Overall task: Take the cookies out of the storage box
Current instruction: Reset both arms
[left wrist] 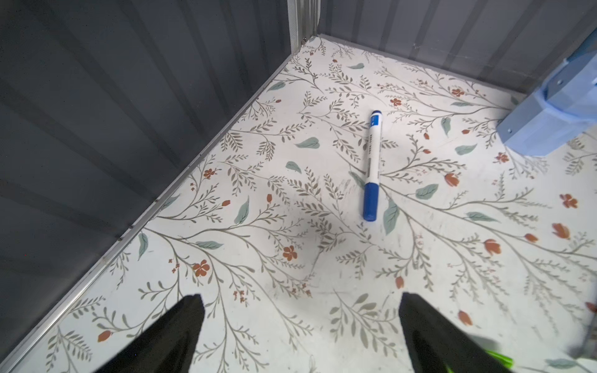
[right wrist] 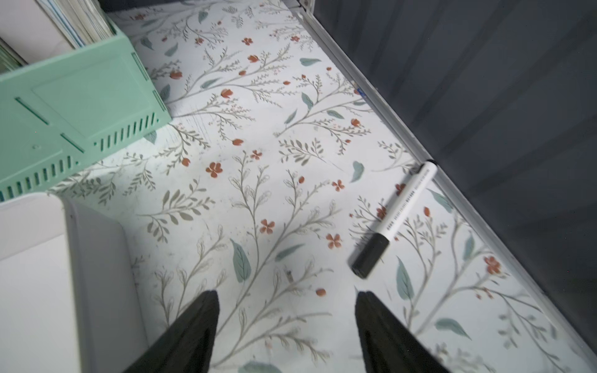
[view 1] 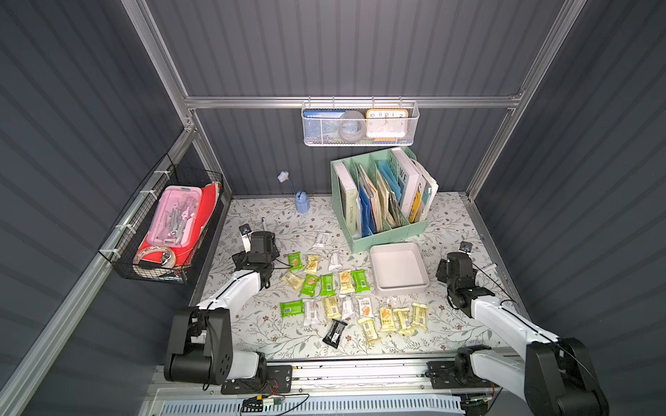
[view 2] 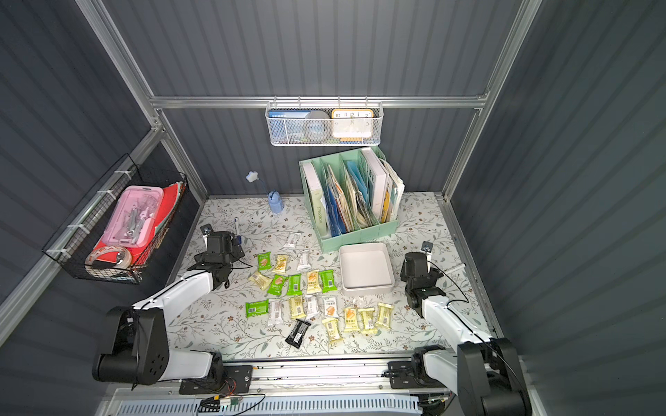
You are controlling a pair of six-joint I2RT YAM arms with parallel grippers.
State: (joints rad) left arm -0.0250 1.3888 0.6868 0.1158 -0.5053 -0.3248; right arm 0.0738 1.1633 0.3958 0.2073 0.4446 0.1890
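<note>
The storage box (view 1: 396, 268) (view 2: 365, 270), a shallow light-grey tray, stands empty in front of the file organiser; its wall (right wrist: 97, 274) shows in the right wrist view. The cookies (view 1: 327, 284) (view 2: 294, 284), several green, pale yellow and silvery packets plus a black one (view 1: 335, 333), lie spread on the floral table left of and in front of the box. My left gripper (left wrist: 300, 297) is open over bare table at the far left, beyond the packets. My right gripper (right wrist: 287, 294) is open over bare table just right of the box. Neither holds anything.
A blue marker (left wrist: 373, 164) (view 1: 263, 223) lies ahead of the left gripper. A black-capped marker (right wrist: 394, 222) lies by the right wall. The mint file organiser (view 1: 382, 201) (right wrist: 74, 106) stands behind the box. A blue gadget (view 1: 302, 203) sits at the back; a wire basket (view 1: 162, 223) hangs on the left wall.
</note>
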